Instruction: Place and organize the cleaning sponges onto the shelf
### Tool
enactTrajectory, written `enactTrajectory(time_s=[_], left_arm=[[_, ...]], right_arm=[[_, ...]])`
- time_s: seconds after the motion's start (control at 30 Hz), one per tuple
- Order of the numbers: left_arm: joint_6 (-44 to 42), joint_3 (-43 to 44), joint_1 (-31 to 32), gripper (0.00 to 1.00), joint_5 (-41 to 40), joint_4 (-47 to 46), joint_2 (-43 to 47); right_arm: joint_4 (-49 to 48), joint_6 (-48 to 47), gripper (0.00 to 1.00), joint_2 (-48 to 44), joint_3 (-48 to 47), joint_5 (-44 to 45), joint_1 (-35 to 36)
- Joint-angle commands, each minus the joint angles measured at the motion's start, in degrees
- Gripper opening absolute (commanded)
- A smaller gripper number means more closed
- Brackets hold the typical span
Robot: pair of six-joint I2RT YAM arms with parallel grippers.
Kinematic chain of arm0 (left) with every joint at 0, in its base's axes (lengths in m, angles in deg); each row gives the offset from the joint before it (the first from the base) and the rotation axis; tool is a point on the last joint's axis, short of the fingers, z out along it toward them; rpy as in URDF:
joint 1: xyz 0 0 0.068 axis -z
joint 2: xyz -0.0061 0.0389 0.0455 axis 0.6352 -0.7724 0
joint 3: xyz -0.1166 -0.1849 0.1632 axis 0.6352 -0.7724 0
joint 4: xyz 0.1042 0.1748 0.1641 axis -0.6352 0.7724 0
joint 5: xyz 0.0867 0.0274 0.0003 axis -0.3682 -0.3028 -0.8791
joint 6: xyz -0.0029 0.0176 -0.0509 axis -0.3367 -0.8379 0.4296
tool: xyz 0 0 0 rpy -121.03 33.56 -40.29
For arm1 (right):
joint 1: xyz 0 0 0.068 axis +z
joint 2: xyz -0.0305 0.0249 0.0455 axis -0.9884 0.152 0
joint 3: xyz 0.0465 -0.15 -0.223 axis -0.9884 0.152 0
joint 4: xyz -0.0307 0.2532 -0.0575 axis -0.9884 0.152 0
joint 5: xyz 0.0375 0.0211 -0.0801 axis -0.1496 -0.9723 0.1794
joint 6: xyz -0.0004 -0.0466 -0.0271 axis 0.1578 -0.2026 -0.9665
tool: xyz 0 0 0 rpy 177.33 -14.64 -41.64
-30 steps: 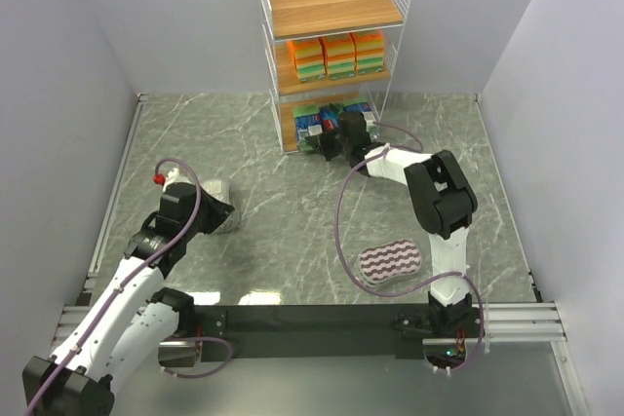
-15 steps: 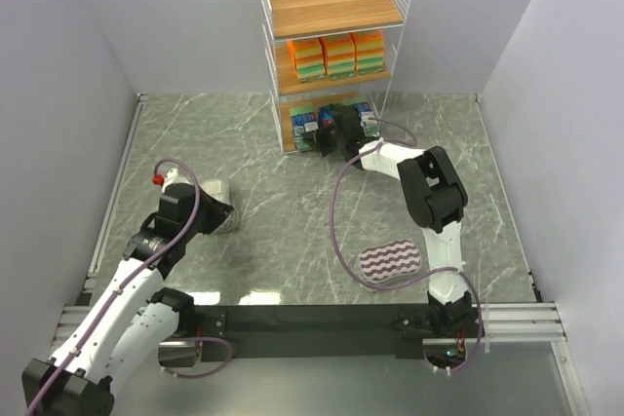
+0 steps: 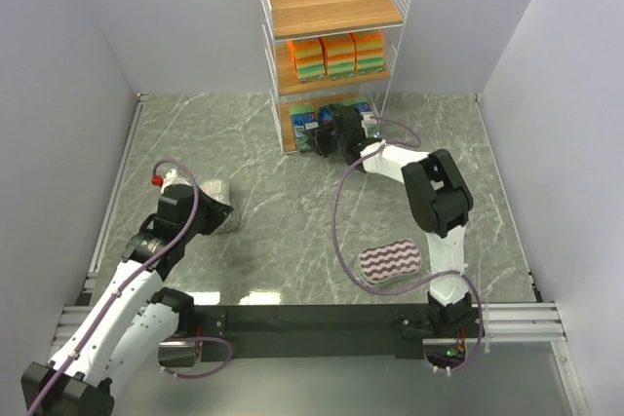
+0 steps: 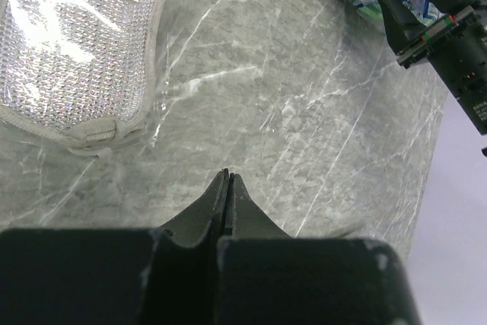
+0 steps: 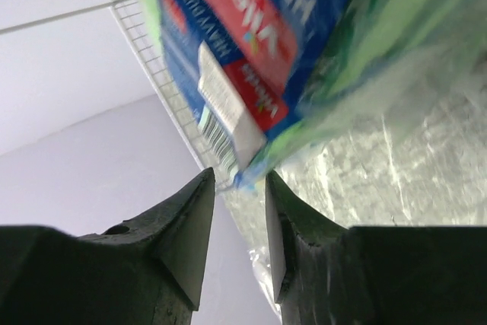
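Observation:
The shelf point(image 3: 331, 7) stands at the back, with three stacks of orange-yellow sponges point(image 3: 336, 54) on its middle tier and blue-green packs point(image 3: 310, 124) on the bottom tier. My right gripper point(image 3: 330, 138) reaches into that bottom tier. Its jaws stand apart, open point(image 5: 239, 179), and a corner of a blue-green pack point(image 5: 259, 36) hangs just above the gap. The oval purple-white striped sponge point(image 3: 390, 262) lies on the floor near the right arm. The silvery-grey sponge point(image 4: 76, 43) lies ahead and left of my left gripper point(image 4: 227, 174), which is shut on nothing and clear of it.
White walls close in the grey marble floor point(image 3: 292, 231) on three sides. The shelf's top tier point(image 3: 331, 2) is bare wood. The right arm's purple cable point(image 3: 341, 231) loops over the floor. The right gripper's fingers point(image 4: 415, 5) show in the left wrist view.
The right gripper's jaws have opened at the bottom tier, where it reached in a little and then eased back. The left arm has stayed put.

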Motion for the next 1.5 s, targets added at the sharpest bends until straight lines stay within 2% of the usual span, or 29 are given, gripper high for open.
enactTrajectory(time_s=[0.0,0.27,0.33,0.47,0.57,0.6,0.7,0.8,0.83,0.93,1.07,1.17,1.23,1.27,1.37,1.47], left_arm=[[-0.4,0.6,0.1,0.01,-0.6,0.0,0.9],[-0.4,1.8,0.0,0.01,-1.4,1.1,1.7],[-0.4,2.0,0.1,0.01,-1.0,1.1,1.7],[-2.0,1.7,0.0,0.01,2.4,-2.7,1.3],[-3.9,1.7,0.1,0.01,3.3,-4.5,-0.4],[-4.0,2.2,0.1,0.01,3.1,-3.7,-1.1],[-3.7,4.8,0.1,0.01,-4.5,-0.9,-4.2],[-4.5,7.9,-0.1,0.01,-10.2,-1.4,-8.6],[-4.6,9.3,-0.4,0.01,-11.6,-0.1,-10.3],[-6.1,15.8,-4.4,0.01,-13.4,2.3,-17.7],[-7.2,22.1,-12.2,0.0,-16.4,4.4,-26.1],[-8.1,23.8,-21.1,0.0,-15.8,6.0,-32.6],[-8.0,23.7,-23.8,0.0,-15.8,6.5,-36.2],[-8.1,23.6,-26.0,0.0,-13.0,6.8,-39.6],[-6.9,23.2,-26.7,0.0,-13.0,6.4,-45.2],[-6.8,21.5,-26.1,0.0,-8.3,4.5,-47.2]], right_arm=[[-2.9,-1.8,0.41,-6.9,2.3,2.6,0.4],[-10.8,-9.1,0.43,-17.2,13.8,-1.8,0.4],[-9.9,-14.7,0.43,-23.0,17.0,-1.5,1.2],[4.7,-26.9,0.44,-33.9,23.9,4.7,3.5],[11.7,-33.9,0.44,-42.5,30.3,10.5,6.0],[12.2,-38.2,0.45,-45.6,31.8,10.4,6.7],[12.2,-44.3,0.48,-49.2,35.6,3.5,8.5],[13.1,-49.1,0.71,-49.3,35.9,3.2,13.7],[13.5,-50.1,0.81,-48.5,35.4,4.7,14.8],[14.2,-52.2,0.88,-44.6,32.2,4.6,18.4],[13.3,-51.8,0.89,-41.5,30.0,3.6,19.5],[14.0,-51.1,0.89,-40.3,29.4,2.2,19.8],[13.9,-50.6,0.89,-40.2,29.6,2.3,19.8],[14.1,-50.5,0.89,-40.2,30.0,2.1,19.8],[13.4,-50.1,0.89,-41.1,31.4,1.9,19.7],[14.4,-50.4,0.89,-42.0,31.9,3.0,19.7]])
